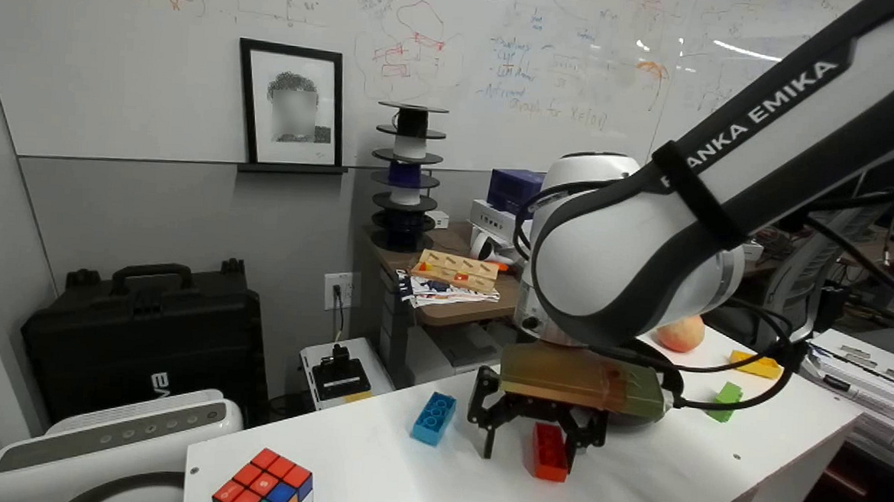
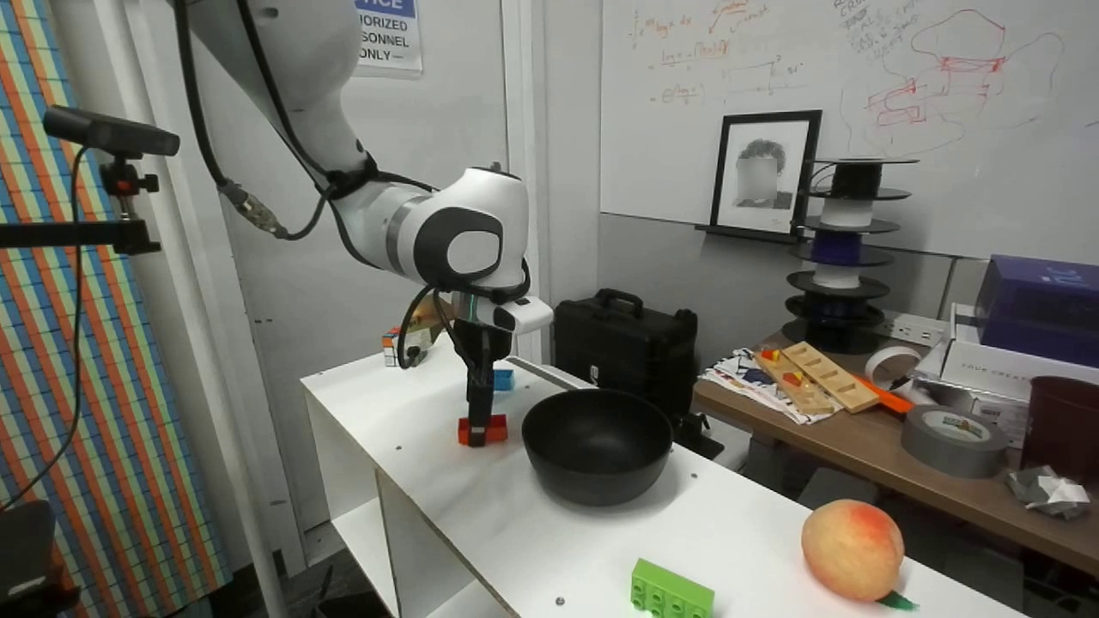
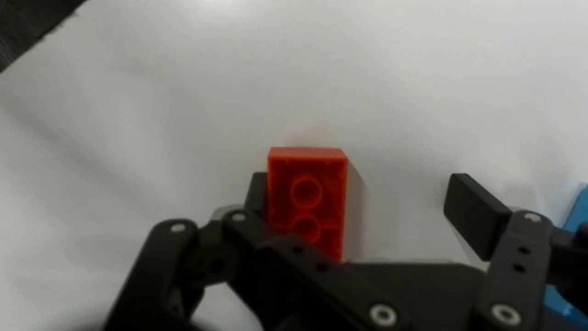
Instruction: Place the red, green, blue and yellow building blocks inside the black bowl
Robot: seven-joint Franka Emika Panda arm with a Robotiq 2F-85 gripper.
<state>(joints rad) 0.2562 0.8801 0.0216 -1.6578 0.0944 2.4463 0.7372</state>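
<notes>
Cube (image 1: 262, 486), many-coloured and no part of the job, sits at the left end of the white tabletop (image 1: 388, 493) in an exterior view. Next comes the blue block (image 1: 434, 419), lying loose. Right of it the gripper (image 1: 529, 456) hangs low, its fingers (image 3: 475, 217) spread wide, holding nothing. Between them the red block (image 1: 550, 457) rests on the tabletop, hollow underside up; the wrist view shows it close by one finger, perhaps touching, I can't tell, with a broad gap to the other. It should be light, stiff and hard to damage, but smooth enough to skid if one finger pushes first, so centring over it looks wise. I'd take the two long side walls, near mid-length and low, with a moderate squeeze. Then comes the black bowl (image 2: 597, 482), near the red block and partly hidden behind the gripper; its wide mouth should forgive a sloppy release, though hard plastic may bounce. Past it are a peach (image 1: 680, 333), then the green block (image 2: 672, 590), whose studs face sideways, so a finger there would meet knobs. Furthest right lies the yellow block (image 1: 755, 364), too small to tell which face is up.
</notes>
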